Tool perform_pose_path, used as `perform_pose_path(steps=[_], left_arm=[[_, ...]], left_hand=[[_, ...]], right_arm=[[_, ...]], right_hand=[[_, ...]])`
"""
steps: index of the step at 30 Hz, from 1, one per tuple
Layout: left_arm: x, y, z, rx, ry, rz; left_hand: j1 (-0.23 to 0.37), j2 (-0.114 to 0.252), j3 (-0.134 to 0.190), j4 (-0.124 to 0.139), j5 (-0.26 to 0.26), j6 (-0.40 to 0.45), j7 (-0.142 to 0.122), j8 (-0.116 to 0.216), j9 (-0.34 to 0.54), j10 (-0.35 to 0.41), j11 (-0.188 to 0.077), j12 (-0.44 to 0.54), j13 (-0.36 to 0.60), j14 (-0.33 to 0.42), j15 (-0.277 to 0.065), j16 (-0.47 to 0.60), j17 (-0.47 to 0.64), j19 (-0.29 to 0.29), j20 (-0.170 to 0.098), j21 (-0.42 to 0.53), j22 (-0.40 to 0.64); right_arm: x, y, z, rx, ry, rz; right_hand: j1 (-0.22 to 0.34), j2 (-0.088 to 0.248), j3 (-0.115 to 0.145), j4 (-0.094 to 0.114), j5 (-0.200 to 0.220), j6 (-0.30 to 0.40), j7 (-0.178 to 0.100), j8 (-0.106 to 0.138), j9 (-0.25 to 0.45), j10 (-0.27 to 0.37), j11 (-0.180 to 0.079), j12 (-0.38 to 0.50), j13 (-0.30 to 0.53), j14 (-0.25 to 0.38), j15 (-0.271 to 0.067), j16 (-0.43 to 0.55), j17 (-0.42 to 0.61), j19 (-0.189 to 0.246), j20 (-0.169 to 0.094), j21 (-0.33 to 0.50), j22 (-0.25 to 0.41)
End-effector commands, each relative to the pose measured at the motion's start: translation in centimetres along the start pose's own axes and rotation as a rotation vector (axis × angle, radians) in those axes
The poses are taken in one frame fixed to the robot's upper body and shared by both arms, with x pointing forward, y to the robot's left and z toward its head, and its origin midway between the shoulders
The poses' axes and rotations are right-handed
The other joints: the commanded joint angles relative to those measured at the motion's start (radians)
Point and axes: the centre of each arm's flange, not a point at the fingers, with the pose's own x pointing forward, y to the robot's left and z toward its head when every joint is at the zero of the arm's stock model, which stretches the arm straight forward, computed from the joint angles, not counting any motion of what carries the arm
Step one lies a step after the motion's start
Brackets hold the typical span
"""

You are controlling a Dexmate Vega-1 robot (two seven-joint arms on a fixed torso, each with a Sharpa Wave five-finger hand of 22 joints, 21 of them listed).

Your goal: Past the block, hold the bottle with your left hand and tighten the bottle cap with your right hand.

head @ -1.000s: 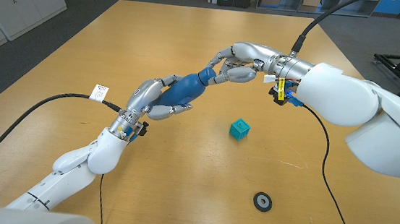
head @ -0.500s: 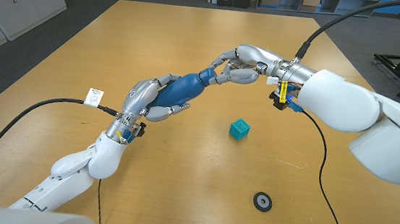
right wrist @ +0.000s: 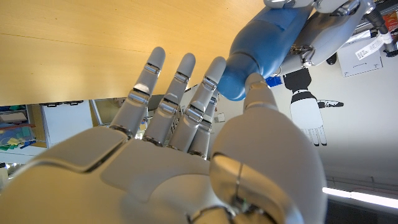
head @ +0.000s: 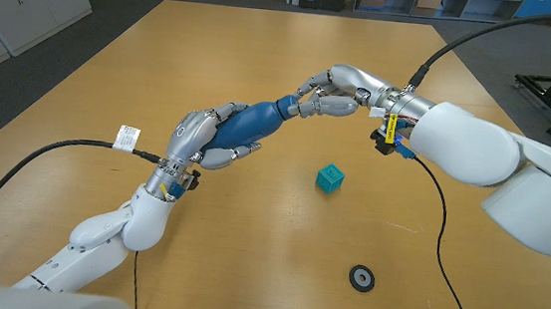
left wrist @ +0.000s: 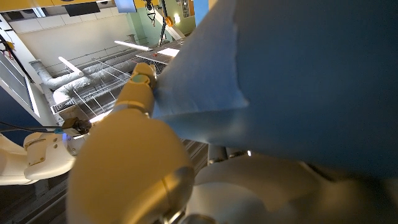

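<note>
A blue bottle (head: 250,122) is held lying nearly level above the table, farther out than the teal block (head: 329,177). My left hand (head: 202,136) grips its body with the fingers wrapped around it. My right hand (head: 334,90) pinches the bottle's dark blue cap (head: 286,104) between thumb and fingers. From the right wrist, the cap (right wrist: 235,83) sits between the thumb tip and a fingertip of my right hand (right wrist: 186,143), with the bottle (right wrist: 270,34) and my left hand (right wrist: 329,31) beyond. From the left wrist, the bottle (left wrist: 298,74) is close against my left hand (left wrist: 130,168).
A small black ring (head: 362,277) lies on the wooden table (head: 248,242) near the front right. Black cables trail from both arms over the table. Cabinets and boxes stand beyond the far edge.
Both hands and the bottle have stayed in nearly the same place above the table. My left forearm has stayed nearly where it was. The block and ring have not moved.
</note>
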Motion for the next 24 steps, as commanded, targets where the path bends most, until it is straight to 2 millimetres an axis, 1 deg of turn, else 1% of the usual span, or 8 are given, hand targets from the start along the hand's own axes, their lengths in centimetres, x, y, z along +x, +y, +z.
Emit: perform_pose_path(steps=[1, 10, 15, 18, 19, 21, 23, 24], left_arm=[[-0.03, -0.01, 0.44, 0.011, -0.008, 0.017], [-0.09, 0.09, 0.54, 0.017, -0.012, 0.027], [0.01, 0.26, 0.68, 0.026, -0.018, 0.027], [0.04, 0.3, 0.71, 0.028, -0.02, 0.028], [0.04, 0.31, 0.72, 0.027, -0.02, 0.029], [0.05, 0.31, 0.74, 0.027, -0.021, 0.03], [0.06, 0.3, 0.75, 0.026, -0.021, 0.031], [0.06, 0.29, 0.75, 0.026, -0.022, 0.032]], left_hand=[[0.264, 0.265, 0.006, 0.006, 0.007, 0.308, -0.215, 0.005, 0.006, 0.18, -0.176, 0.005, 0.005, 0.016, -0.144, 0.006, 0.005, -0.004, -0.123, 0.008, 0.001], [0.266, 0.267, 0.004, 0.007, 0.007, 0.308, -0.214, 0.004, 0.006, 0.181, -0.178, 0.004, 0.007, 0.017, -0.144, 0.006, 0.006, -0.007, -0.123, 0.008, 0.001], [0.267, 0.266, 0.003, 0.007, 0.007, 0.308, -0.217, 0.004, 0.005, 0.18, -0.177, 0.003, 0.007, 0.016, -0.144, 0.005, 0.007, -0.009, -0.123, 0.008, 0.001], [0.267, 0.266, 0.002, 0.007, 0.007, 0.308, -0.216, 0.004, 0.005, 0.182, -0.177, 0.003, 0.007, 0.015, -0.144, 0.005, 0.007, -0.01, -0.123, 0.008, 0.001], [0.267, 0.266, 0.002, 0.007, 0.007, 0.309, -0.217, 0.004, 0.005, 0.182, -0.177, 0.003, 0.008, 0.015, -0.144, 0.004, 0.007, -0.01, -0.123, 0.007, 0.001], [0.267, 0.266, 0.002, 0.007, 0.007, 0.309, -0.217, 0.004, 0.005, 0.181, -0.177, 0.002, 0.008, 0.015, -0.144, 0.004, 0.007, -0.011, -0.123, 0.007, 0.001], [0.268, 0.266, 0.002, 0.007, 0.007, 0.309, -0.217, 0.004, 0.005, 0.181, -0.179, 0.002, 0.008, 0.015, -0.144, 0.004, 0.007, -0.011, -0.123, 0.007, 0.001], [0.268, 0.267, 0.002, 0.007, 0.007, 0.31, -0.217, 0.004, 0.005, 0.181, -0.177, 0.002, 0.008, 0.015, -0.144, 0.004, 0.007, -0.012, -0.123, 0.007, 0.001]], right_arm=[[0.34, 0.38, 0.04, 0.019, 0.02, 0.035], [0.6, 0.6, -0.19, 0.063, 0.029, 0.044], [0.66, 0.73, -0.4, 0.108, 0.024, 0.053], [0.69, 0.78, -0.44, 0.117, 0.023, 0.055], [0.71, 0.8, -0.45, 0.12, 0.024, 0.056], [0.74, 0.85, -0.45, 0.125, 0.025, 0.057], [0.74, 0.88, -0.44, 0.128, 0.027, 0.055], [0.73, 0.89, -0.43, 0.129, 0.028, 0.055]], right_hand=[[0.006, 0.021, -0.002, 0.007, -0.005, 0.206, -0.128, 0.04, 0.005, 0.015, 0.0, 0.001, 0.006, 0.019, -0.05, 0.008, 0.004, 0.01, -0.001, 0.006, 0.003], [-0.01, 0.023, -0.014, 0.014, -0.028, 0.266, -0.117, 0.063, 0.004, 0.098, 0.003, 0.033, 0.03, 0.08, -0.061, 0.031, 0.012, 0.022, -0.016, 0.012, 0.004], [-0.022, 0.032, -0.022, 0.02, -0.044, 0.301, -0.111, 0.078, 0.005, 0.134, 0.006, 0.054, 0.053, 0.139, -0.069, 0.062, 0.029, 0.046, -0.033, 0.024, 0.006], [-0.033, 0.036, -0.03, 0.026, -0.058, 0.329, -0.098, 0.092, 0.006, 0.166, 0.007, 0.074, 0.074, 0.167, -0.071, 0.078, 0.041, 0.068, -0.047, 0.036, 0.008], [-0.032, 0.038, -0.031, 0.024, -0.062, 0.342, -0.098, 0.1, 0.008, 0.179, 0.008, 0.083, 0.083, 0.189, -0.074, 0.092, 0.048, 0.075, -0.051, 0.039, 0.009], [-0.032, 0.041, -0.034, 0.023, -0.073, 0.372, -0.082, 0.12, 0.016, 0.211, 0.009, 0.106, 0.109, 0.212, -0.082, 0.106, 0.061, 0.084, -0.062, 0.046, 0.011], [-0.027, 0.044, -0.034, 0.019, -0.078, 0.387, -0.081, 0.136, 0.027, 0.236, 0.012, 0.125, 0.127, 0.235, -0.088, 0.119, 0.07, 0.094, -0.07, 0.053, 0.012], [-0.029, 0.046, -0.035, 0.02, -0.083, 0.403, -0.082, 0.153, 0.038, 0.264, 0.012, 0.146, 0.145, 0.243, -0.088, 0.123, 0.074, 0.099, -0.076, 0.057, 0.014]])
